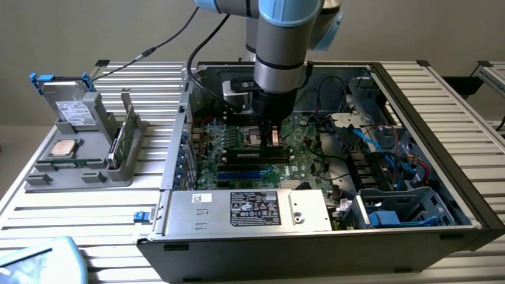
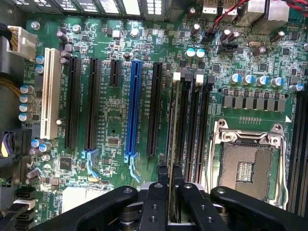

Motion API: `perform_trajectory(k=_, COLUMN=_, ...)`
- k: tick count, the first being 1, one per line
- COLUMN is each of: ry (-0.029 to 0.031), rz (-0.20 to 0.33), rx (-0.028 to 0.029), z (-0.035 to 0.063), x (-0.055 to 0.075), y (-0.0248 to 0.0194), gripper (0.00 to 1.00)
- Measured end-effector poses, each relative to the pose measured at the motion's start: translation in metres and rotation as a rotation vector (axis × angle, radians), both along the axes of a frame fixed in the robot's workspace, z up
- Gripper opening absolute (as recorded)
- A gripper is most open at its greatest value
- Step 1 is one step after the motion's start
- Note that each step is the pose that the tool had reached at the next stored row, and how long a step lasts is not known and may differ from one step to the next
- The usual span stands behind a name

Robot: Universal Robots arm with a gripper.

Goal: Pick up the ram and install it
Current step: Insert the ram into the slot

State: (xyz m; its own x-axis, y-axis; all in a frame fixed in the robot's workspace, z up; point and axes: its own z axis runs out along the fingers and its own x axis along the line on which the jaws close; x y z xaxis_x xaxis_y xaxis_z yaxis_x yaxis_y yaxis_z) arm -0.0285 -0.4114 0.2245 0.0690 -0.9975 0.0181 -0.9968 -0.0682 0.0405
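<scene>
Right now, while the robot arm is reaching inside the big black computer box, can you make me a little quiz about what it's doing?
1. What is the black gripper shut on? A: a square silver chip. B: the long thin green ram stick. C: a blue cable.
2. True or false: the gripper is over the grey plastic holder, outside the open black computer case.
3. Fill the gap: the square silver processor chip lies in that holder, on the exterior view's ___.
Key: 1 B; 2 false; 3 left.
</scene>
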Motion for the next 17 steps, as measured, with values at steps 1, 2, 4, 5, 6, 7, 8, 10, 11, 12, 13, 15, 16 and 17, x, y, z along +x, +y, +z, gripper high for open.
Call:
perform_trajectory(k=1, ry=0.0, rz=0.0, rx=-0.0004, z=0.0, x=0.0, y=0.0002, gripper=0.14)
perform_trajectory(k=2, ry=0.0, rz=0.0, rx=-0.0008, z=0.0, x=0.0, y=0.0004, gripper=0.14)
perform_trajectory(k=4, ry=0.0, rz=0.0, rx=-0.0014, z=-0.0001, x=0.0, y=0.0009, gripper=0.14)
perform_trajectory(k=5, ry=0.0, rz=0.0, rx=-0.0016, z=-0.0001, x=0.0, y=0.0011, gripper=0.14)
perform_trajectory(k=6, ry=0.0, rz=0.0, rx=-0.0017, z=-0.0001, x=0.0, y=0.0012, gripper=0.14)
perform_trajectory(k=7, ry=0.0, rz=0.0, rx=-0.002, z=-0.0001, x=0.0, y=0.0015, gripper=0.14)
perform_trajectory(k=8, ry=0.0, rz=0.0, rx=-0.0022, z=-0.0002, x=0.0, y=0.0016, gripper=0.14)
perform_trajectory(k=10, ry=0.0, rz=0.0, rx=-0.0028, z=-0.0004, x=0.0, y=0.002, gripper=0.14)
perform_trajectory(k=11, ry=0.0, rz=0.0, rx=-0.003, z=-0.0005, x=0.0, y=0.0022, gripper=0.14)
perform_trajectory(k=12, ry=0.0, rz=0.0, rx=-0.0031, z=-0.0007, x=0.0, y=0.0023, gripper=0.14)
perform_trajectory(k=13, ry=0.0, rz=0.0, rx=-0.0032, z=-0.001, x=0.0, y=0.0025, gripper=0.14)
perform_trajectory(k=15, ry=0.0, rz=0.0, rx=-0.0033, z=-0.0019, x=0.0, y=0.0028, gripper=0.14)
perform_trajectory(k=16, ry=0.0, rz=0.0, rx=-0.0036, z=-0.0021, x=0.0, y=0.0028, gripper=0.14)
perform_trajectory(k=17, ry=0.0, rz=0.0, rx=-0.0038, z=-0.0024, x=0.0, y=0.0029, gripper=0.14)
